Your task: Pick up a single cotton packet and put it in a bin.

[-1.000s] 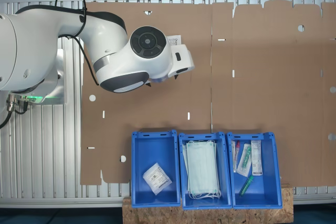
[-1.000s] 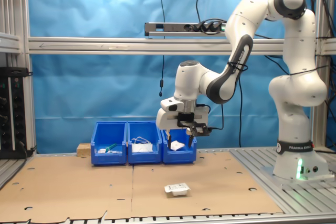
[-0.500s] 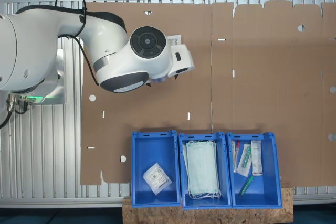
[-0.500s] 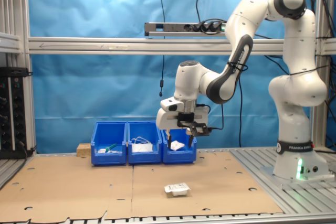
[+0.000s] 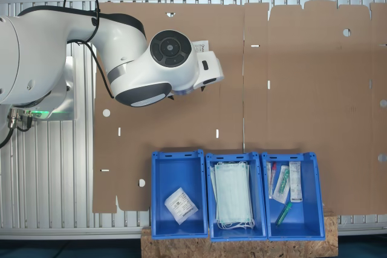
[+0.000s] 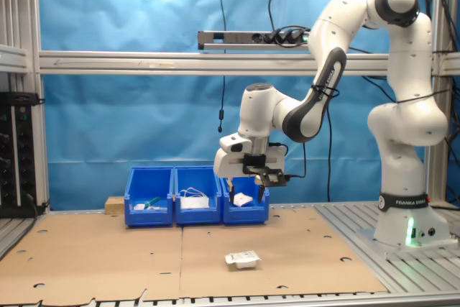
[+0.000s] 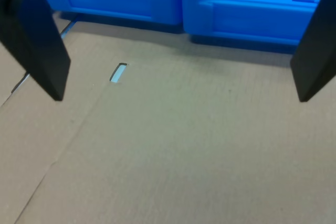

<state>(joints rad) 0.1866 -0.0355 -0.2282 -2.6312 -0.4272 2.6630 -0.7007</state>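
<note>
A small white cotton packet (image 6: 242, 259) lies flat on the brown cardboard, on the near side of the gripper in the second exterior view. In the first exterior view its corner (image 5: 200, 46) shows beside the arm's hand. My gripper (image 6: 246, 193) hangs well above the cardboard, open, with nothing between its dark fingers (image 7: 39, 40). Another cotton packet (image 5: 181, 203) lies inside the blue bin (image 5: 176, 156) at the first exterior view's left of the row, which is the second exterior view's right end (image 6: 248, 213). The wrist view looks at bare cardboard with blue bin walls (image 7: 252, 14) beyond.
The middle bin (image 5: 236, 157) holds pale green masks (image 5: 233, 194). The third bin (image 5: 290, 156) holds syringe packets. All three stand on a chipboard block (image 5: 239, 246) at the cardboard's edge. The arm's base (image 6: 406, 221) stands on the aluminium table.
</note>
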